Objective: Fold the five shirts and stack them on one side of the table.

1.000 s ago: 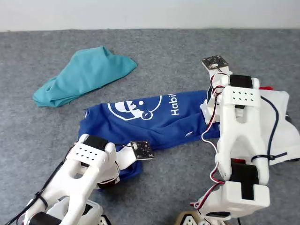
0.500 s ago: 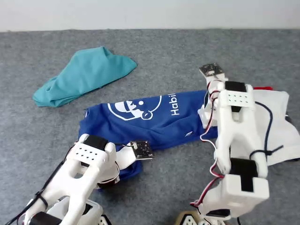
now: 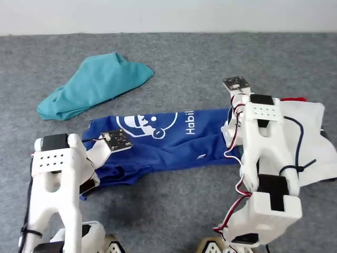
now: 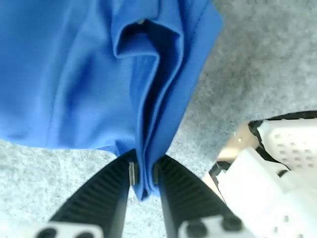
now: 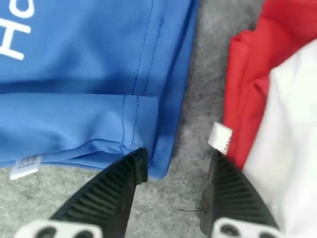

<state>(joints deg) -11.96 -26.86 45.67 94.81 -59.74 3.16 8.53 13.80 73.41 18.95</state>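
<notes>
— Where's the blue shirt (image 3: 158,139)?
— Spread crosswise mid-table (image 3: 237,52). The left gripper (image 4: 144,173) pinches its bunched edge tight.
— The right gripper (image 5: 178,161)?
— Jaws apart at the shirt's other corner, just beside the red shirt (image 5: 252,74) and white shirt (image 3: 310,137). The teal shirt (image 3: 95,84) lies well apart, with bare table between.

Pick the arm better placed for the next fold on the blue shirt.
Left, probably: the left gripper is shut on the blue shirt's bunched edge. The right gripper is open at the other end, gripping nothing.
</notes>
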